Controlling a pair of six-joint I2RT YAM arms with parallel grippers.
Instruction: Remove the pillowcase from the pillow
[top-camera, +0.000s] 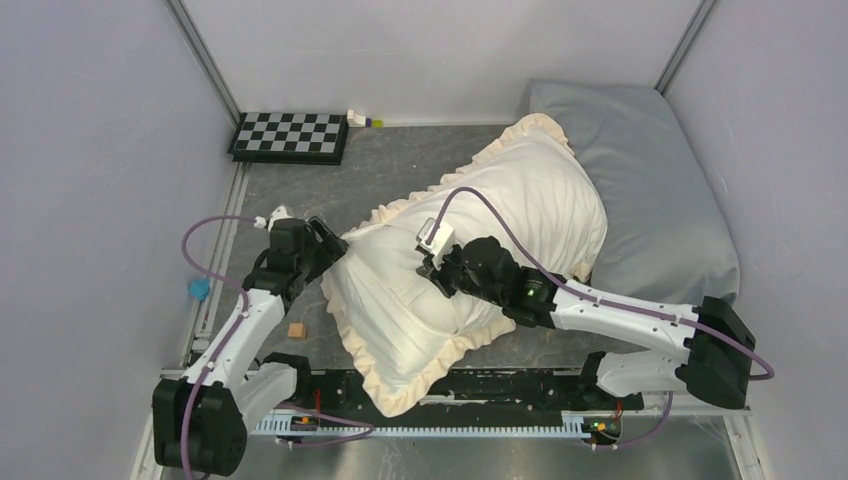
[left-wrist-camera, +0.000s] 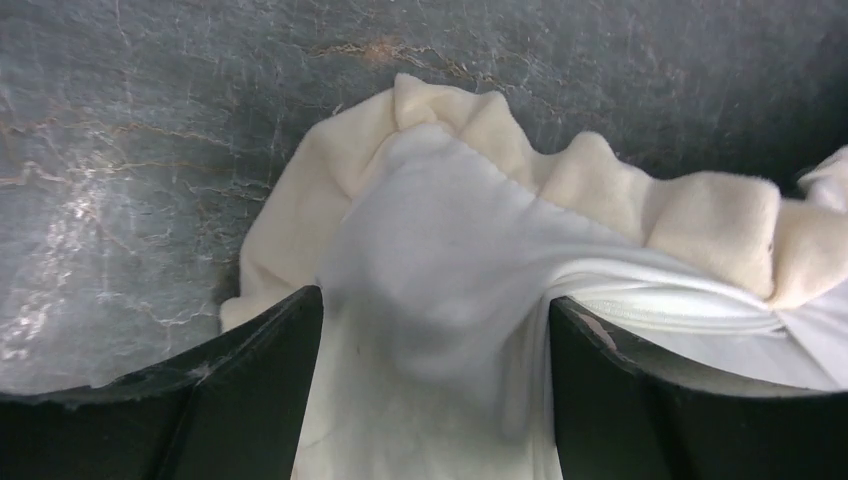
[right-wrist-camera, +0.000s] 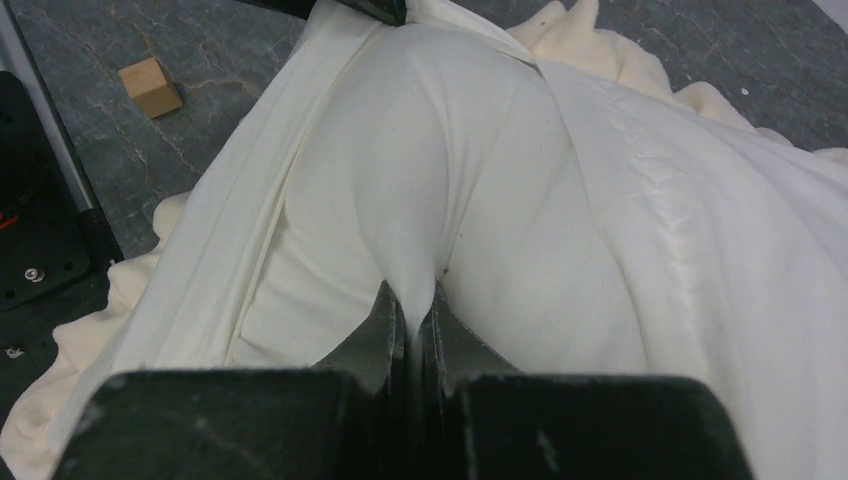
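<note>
The pillowcase (top-camera: 500, 200) is lying slantwise across the table (top-camera: 400, 165), one frilled corner hanging toward the arms' bases and the far end resting against the pale blue-grey pillow (top-camera: 660, 190) at the back right. It is bulging full at its middle and far end, so the pillow is sitting inside it. From these views the pillow's own surface cannot be told apart from the cover's pale face.

The left gripper (top-camera: 322, 250) is reaching in at the cover's left edge. In the left wrist view its fingers (left-wrist-camera: 250, 390) are standing well apart with a thick bunch of pale fabric filling the gap and pressing against both, the cream frill (left-wrist-camera: 560, 170) curling just beyond it. The right gripper (top-camera: 437, 268) is bearing down on the middle of the cover's upper face. In the right wrist view its fingers (right-wrist-camera: 385, 335) are squeezing almost together on a thin raised fold of white cloth, with creases running up from the pinch.

A small wooden block (top-camera: 297, 329) is sitting on the table just left of the cover, near the left arm. A checkerboard (top-camera: 290, 136) is lying at the back left, well apart from the pillowcase.
</note>
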